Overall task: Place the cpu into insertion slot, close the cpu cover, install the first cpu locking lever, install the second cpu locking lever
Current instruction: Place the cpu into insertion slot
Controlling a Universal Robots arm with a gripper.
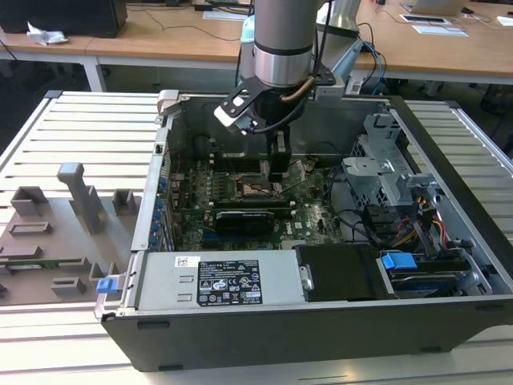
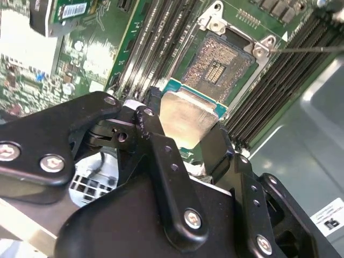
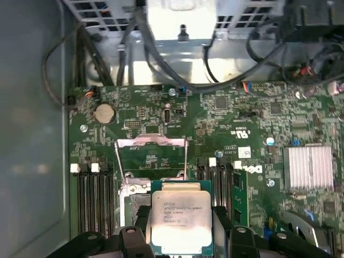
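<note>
CPU (image 3: 180, 223) is pinched btwn the two black fingers (image 3: 141, 227) of the gripper (image 3: 181, 232), clamped on opposite edges & held over the mobo (image 3: 242, 113), not seated. In the second wrist view the slot (image 2: 220, 67) lies just beyond it, dark frame & brownish-gold pin field fully bare. In the first wrist view the CPU overlaps the slot's near part, and the cover (image 3: 152, 141), a thin silvery frame w/ an open window, stands flipped up on the far side w/ green board seen through it. Tight spot: long black RAM slots (image 3: 94, 196) flank the slot on both sides, and a silver finned heatsink (image 3: 307, 166) & a coin cell (image 3: 104, 113) are well apart from it. Dark cables (image 3: 161, 59) droop past the board's far edge. CPU lid is pale, smooth metal on a green substrate w/ print on top in the first wrist view; the second wrist view catches glare on it. The exterior view adds the wider scene: the arm (image 1: 280, 40) drops into the open case (image 1: 437, 144), and a black card (image 1: 248, 218) lies just in front of the slot. It also takes in a labelled silver PSU (image 1: 216, 281) at the near wall, a grey drive cage (image 1: 385, 172), and a grey fixture plate (image 1: 64, 224) on the slatted table (image 1: 88, 120) at the exterior view's left.
</note>
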